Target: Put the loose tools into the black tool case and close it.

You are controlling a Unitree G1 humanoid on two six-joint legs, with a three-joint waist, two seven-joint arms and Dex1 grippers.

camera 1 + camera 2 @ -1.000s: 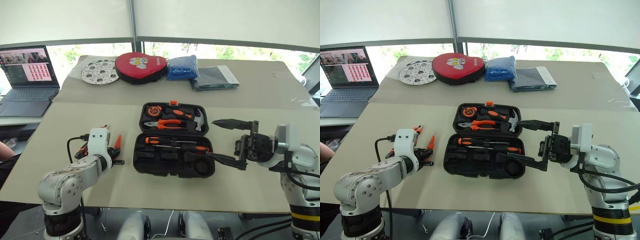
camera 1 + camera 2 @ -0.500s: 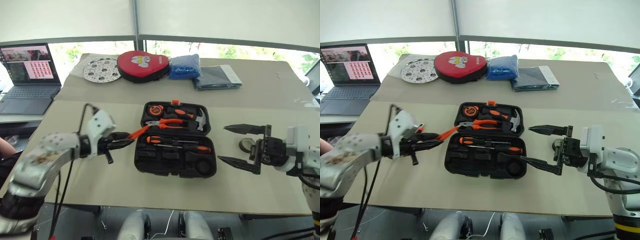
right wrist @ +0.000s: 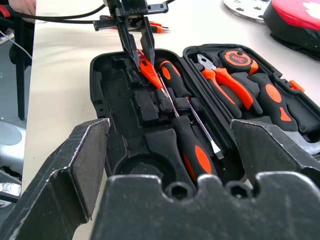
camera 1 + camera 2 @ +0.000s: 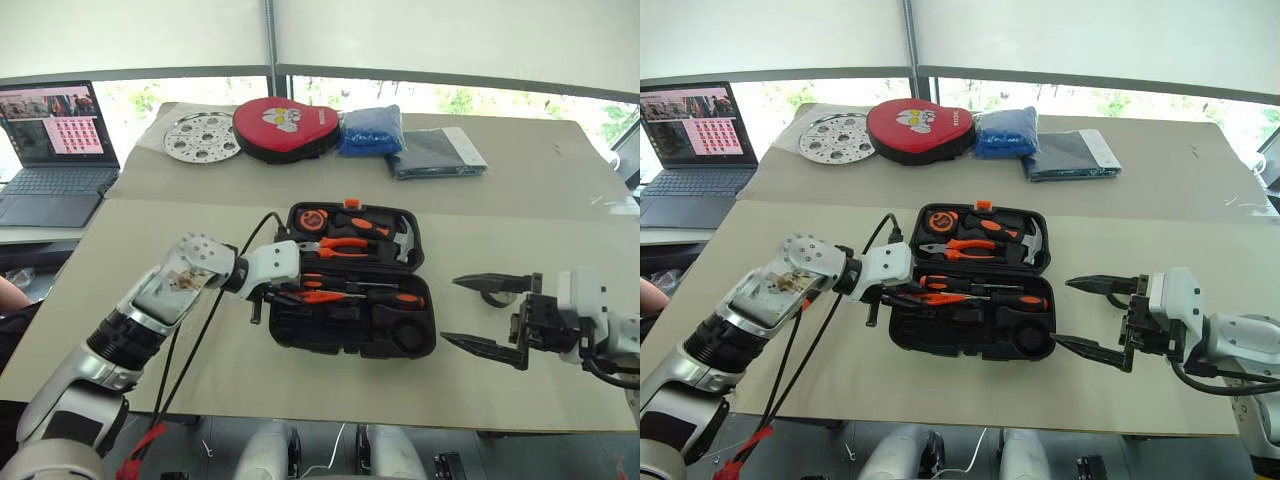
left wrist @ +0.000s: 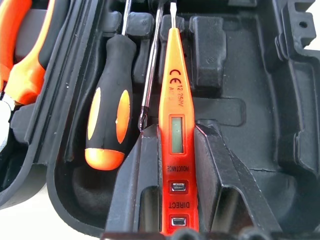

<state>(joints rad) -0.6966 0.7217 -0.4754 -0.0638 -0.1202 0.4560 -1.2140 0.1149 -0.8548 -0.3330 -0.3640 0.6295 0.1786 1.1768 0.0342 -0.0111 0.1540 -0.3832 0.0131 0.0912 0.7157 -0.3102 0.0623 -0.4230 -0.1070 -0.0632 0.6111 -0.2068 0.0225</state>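
The black tool case (image 4: 355,335) lies open on the table (image 4: 150,250), with 2 screwdrivers (image 5: 109,120) in its near half and pliers (image 4: 338,246) in its far half. The left gripper (image 5: 172,150) pinches the orange tester pen (image 5: 176,125) over the near half; the right gripper (image 4: 490,315) is spread wide, empty, just right of the case.

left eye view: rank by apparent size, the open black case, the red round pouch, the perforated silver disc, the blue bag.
1. Open black plastic tool case
2. Red round zip pouch
3. Perforated silver metal disc and crumpled blue bag: look alike, unranked.
The last three lie farther back, so they look smaller.
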